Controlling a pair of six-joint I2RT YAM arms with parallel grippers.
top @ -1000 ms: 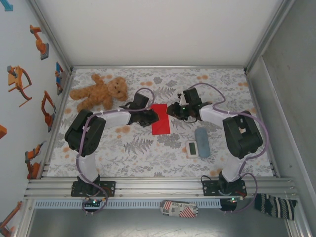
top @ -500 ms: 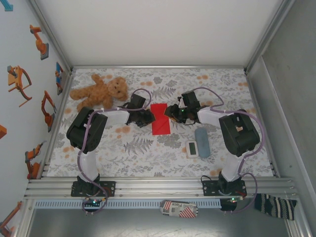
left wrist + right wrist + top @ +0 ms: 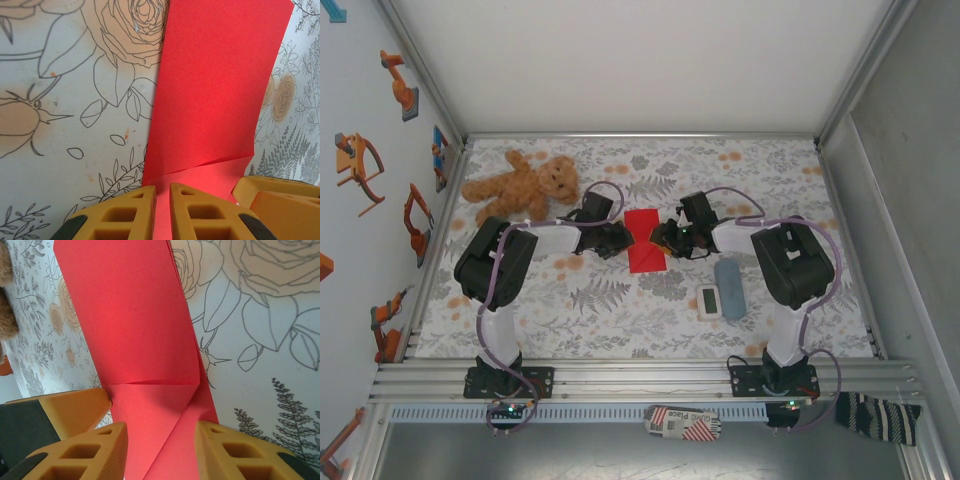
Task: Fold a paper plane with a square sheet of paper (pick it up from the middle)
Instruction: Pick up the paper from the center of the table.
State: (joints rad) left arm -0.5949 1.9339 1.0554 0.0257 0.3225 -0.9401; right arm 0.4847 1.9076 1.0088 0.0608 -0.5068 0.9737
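Red paper sheet (image 3: 645, 240) lies flat on the flowered worktop (image 3: 620, 310), directly between the two claws, which meet it from opposite sides. The left claw (image 3: 162, 195) is almost closed, with just a thin slit between its fingers. Its tips sit over the sheet's nearest edge, and whether it actually pinches the paper cannot be told. The right claw (image 3: 161, 440) stands open, its fingers well apart and the paper lying flat between them, unclamped. Just ahead of each claw's fingertips a crease crosses the paper where one layer is folded over another; beyond it the sheet runs on smooth. Nearer the arm bases than the right claw, off to its right, lie a grey-blue block (image 3: 729, 274) and a white timer (image 3: 710, 300). Beyond the left claw, to its left, sits a teddy bear (image 3: 525, 185).
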